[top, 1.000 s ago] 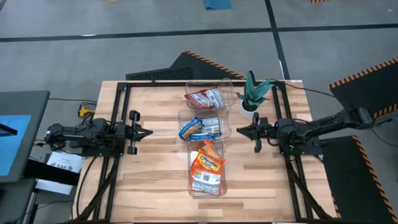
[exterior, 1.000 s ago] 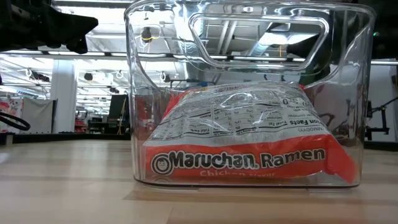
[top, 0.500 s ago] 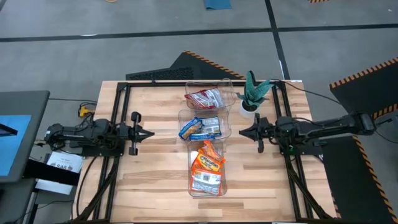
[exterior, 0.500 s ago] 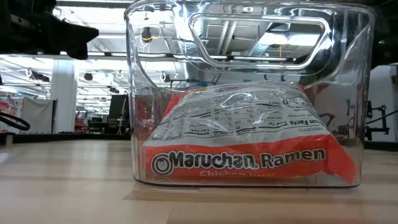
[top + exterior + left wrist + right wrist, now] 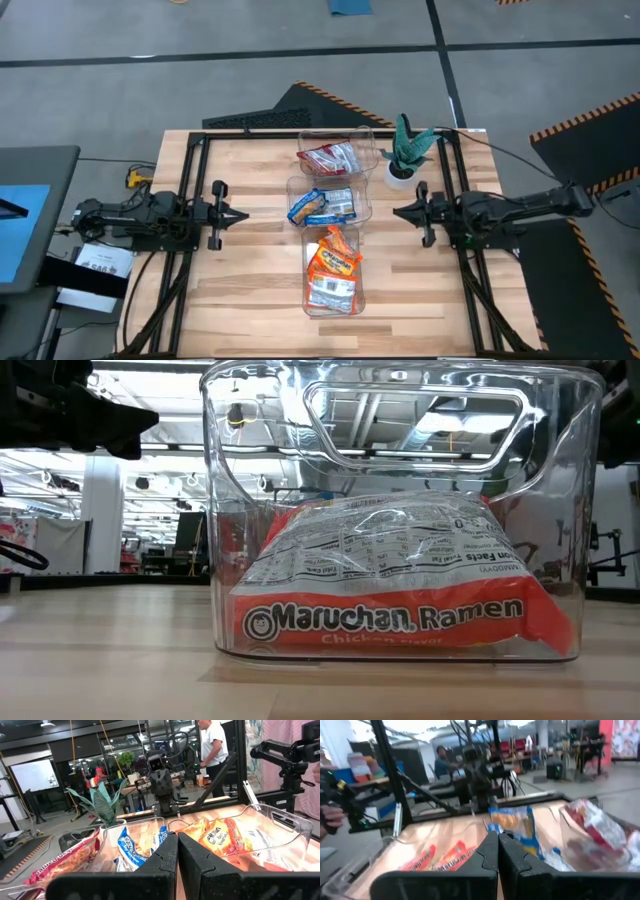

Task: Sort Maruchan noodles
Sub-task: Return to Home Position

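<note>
Three clear bins stand in a row down the table's middle. The far bin holds red Maruchan packets [image 5: 327, 157]. Blue-and-white packets [image 5: 323, 205] lie in the middle bin. The near bin [image 5: 400, 420] holds orange packets [image 5: 333, 265], one lying flat on its floor [image 5: 390, 600]. My left gripper [image 5: 243, 213] is shut and points level at the bins from the table's left side, holding nothing. My right gripper [image 5: 398, 212] is shut and faces them from the right, also holding nothing. Each wrist view shows its own shut fingertips [image 5: 177, 842] [image 5: 498, 842] with the bins beyond.
A small potted plant [image 5: 405, 150] stands at the far right, just beyond my right gripper. A black metal frame [image 5: 190, 180] runs along the table's sides. Bare wood lies between each gripper and the bins. A person [image 5: 212, 742] stands in the room beyond.
My right gripper has drawn back toward the table's right edge, away from the bins, staying shut and level. The packets and bins have not moved.
</note>
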Robot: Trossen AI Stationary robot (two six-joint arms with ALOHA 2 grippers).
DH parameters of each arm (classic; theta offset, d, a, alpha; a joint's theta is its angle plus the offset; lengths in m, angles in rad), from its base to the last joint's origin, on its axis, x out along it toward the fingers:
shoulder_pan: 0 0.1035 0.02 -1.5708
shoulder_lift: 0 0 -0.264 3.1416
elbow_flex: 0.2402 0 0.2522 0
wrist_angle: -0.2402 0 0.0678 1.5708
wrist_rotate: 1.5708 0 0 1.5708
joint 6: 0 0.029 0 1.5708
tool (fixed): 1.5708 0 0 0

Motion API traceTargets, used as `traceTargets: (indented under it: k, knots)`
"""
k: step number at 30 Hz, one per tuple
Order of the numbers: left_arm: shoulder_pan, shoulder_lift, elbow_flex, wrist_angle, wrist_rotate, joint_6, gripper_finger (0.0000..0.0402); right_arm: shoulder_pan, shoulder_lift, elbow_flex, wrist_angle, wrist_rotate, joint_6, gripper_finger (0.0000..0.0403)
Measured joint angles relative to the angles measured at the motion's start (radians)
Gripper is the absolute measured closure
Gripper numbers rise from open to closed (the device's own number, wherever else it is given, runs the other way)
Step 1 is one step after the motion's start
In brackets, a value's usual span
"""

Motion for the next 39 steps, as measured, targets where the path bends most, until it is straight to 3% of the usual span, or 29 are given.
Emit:
traceTargets:
  k: [4, 10, 19, 26, 39]
  knots:
    - [0.0, 0.0, 0.0, -0.008, -0.002, 0.004, 0.0401, -0.009, -0.065, 0.0, -0.043, -0.023, -0.025, 0.0382]
    - [0.0, 0.0, 0.0, -0.051, -0.004, -0.005, 0.0401, -0.01, -0.186, 0.0, -0.345, -0.001, 0.004, 0.0381]
    - [0.0, 0.0, 0.0, -0.128, -0.078, -0.007, 0.0401, -0.028, -0.25, 0.002, -0.356, 0.015, -0.052, 0.0377]
    - [0.0, 0.001, 0.0, -0.129, -0.078, 0.041, 0.0401, -0.033, -0.242, 0.002, -0.36, 0.015, -0.051, 0.0356]
    - [0.0, 0.001, 0.0, -0.129, -0.076, 0.045, 0.0401, -0.033, -0.241, 0.002, -0.361, 0.016, -0.036, 0.0354]
